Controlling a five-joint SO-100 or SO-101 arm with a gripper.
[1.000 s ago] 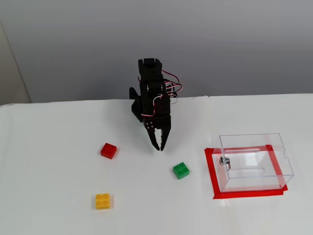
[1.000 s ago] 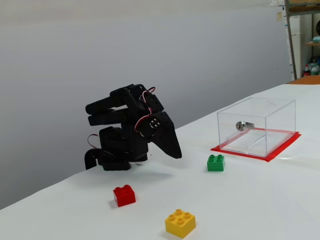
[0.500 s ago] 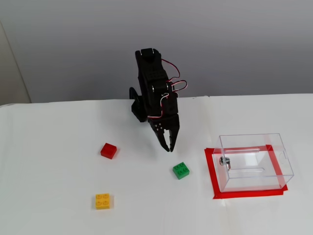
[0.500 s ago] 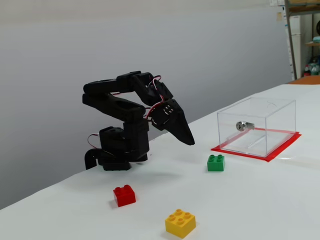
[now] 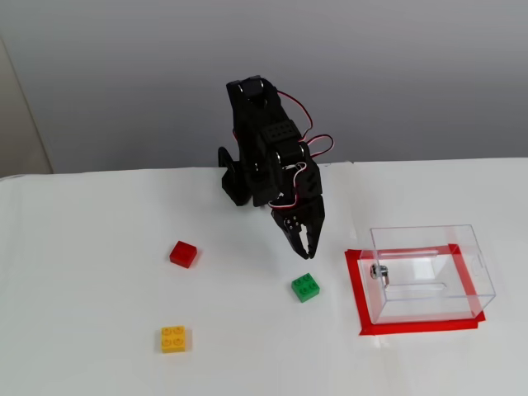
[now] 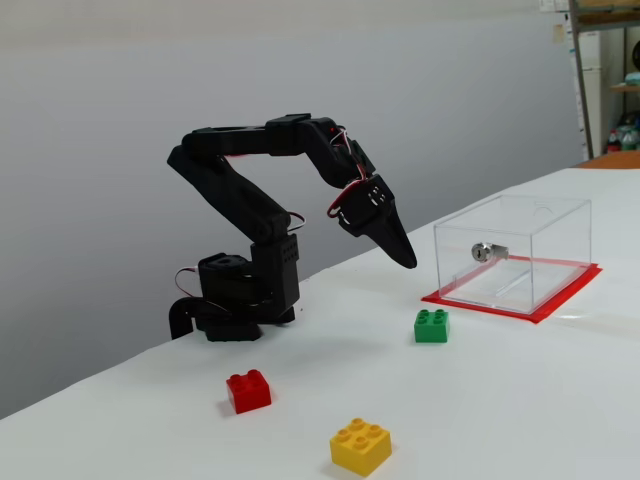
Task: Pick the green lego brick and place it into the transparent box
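Observation:
The green lego brick (image 5: 306, 287) (image 6: 432, 326) rests on the white table, left of the transparent box (image 5: 429, 272) (image 6: 515, 253) that stands on a red taped rectangle. My black gripper (image 5: 307, 251) (image 6: 407, 260) hangs in the air just above and behind the green brick, pointing down at a slant. Its fingers are together and hold nothing. A small metal fitting shows on the box's left wall in both fixed views.
A red brick (image 5: 183, 253) (image 6: 249, 390) and a yellow brick (image 5: 173, 339) (image 6: 361, 446) lie on the table to the left of the green one. The arm's base (image 5: 235, 183) (image 6: 235, 305) stands at the table's back edge.
The arm has unfolded and reached forward and toward the box side, carrying the gripper from near its base to just above the green brick. The bricks and box have not moved.

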